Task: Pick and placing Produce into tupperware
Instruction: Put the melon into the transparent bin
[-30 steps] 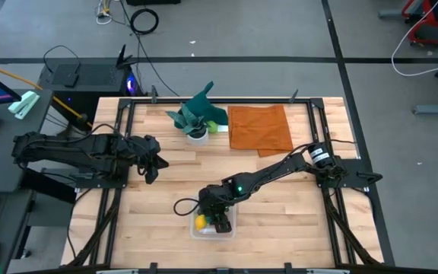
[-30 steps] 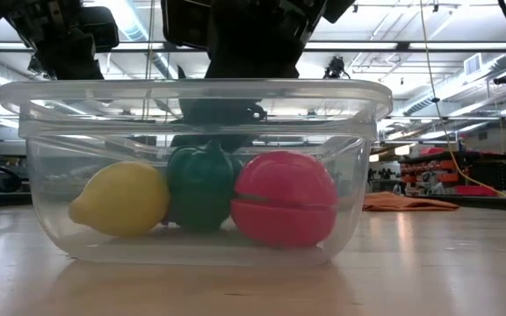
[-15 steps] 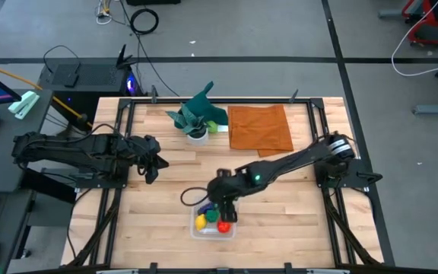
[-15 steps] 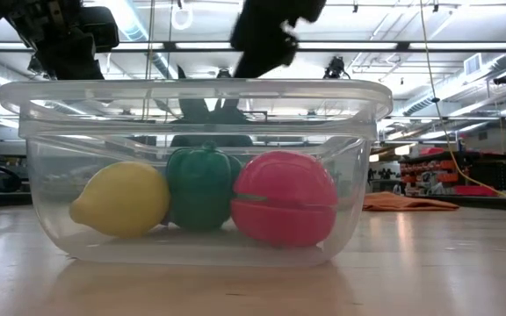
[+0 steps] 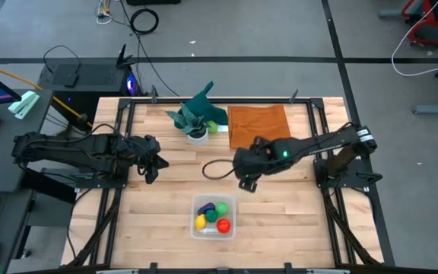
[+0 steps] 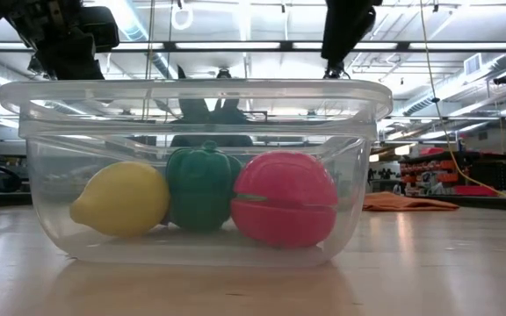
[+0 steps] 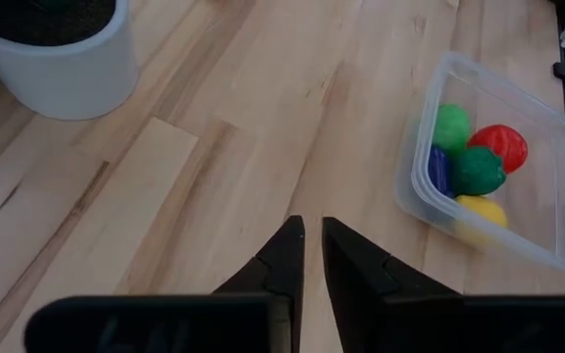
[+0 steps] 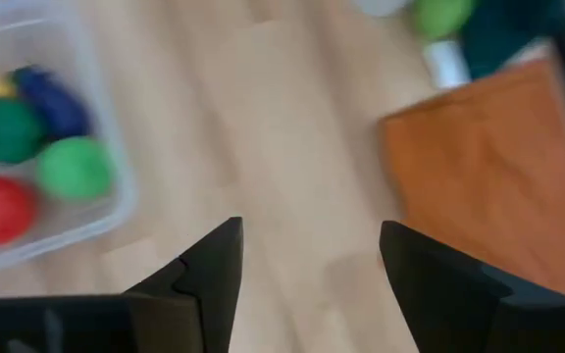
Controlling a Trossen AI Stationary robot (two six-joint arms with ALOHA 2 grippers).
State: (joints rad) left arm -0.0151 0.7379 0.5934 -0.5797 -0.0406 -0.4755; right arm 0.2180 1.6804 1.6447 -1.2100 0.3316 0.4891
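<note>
The clear tupperware (image 5: 214,217) stands on the table near its near edge. Inside lie the yellow (image 7: 479,211), dark green (image 7: 477,170), red (image 7: 498,145), light green (image 7: 450,126) and purple (image 7: 438,169) produce. The low view shows the yellow (image 6: 121,197), dark green (image 6: 202,186) and red (image 6: 284,197) pieces resting on the box's floor. My right gripper (image 5: 248,180) hovers open above bare wood between the box and the orange-brown cloth, holding nothing (image 8: 307,265). My left gripper (image 5: 152,164) waits at the table's left, shut and empty (image 7: 312,245).
A teal-leaved plant in a white pot (image 5: 196,118) stands near the far edge, with a small light green item (image 5: 217,127) beside it. The orange-brown cloth (image 5: 258,128) lies flat to its right. A black cable loop (image 5: 217,169) trails from the right arm.
My right gripper has risen out of the tupperware and travelled toward the far right, toward the orange-brown cloth. The produce stays in the box where it lay. The cable loop has followed the arm.
</note>
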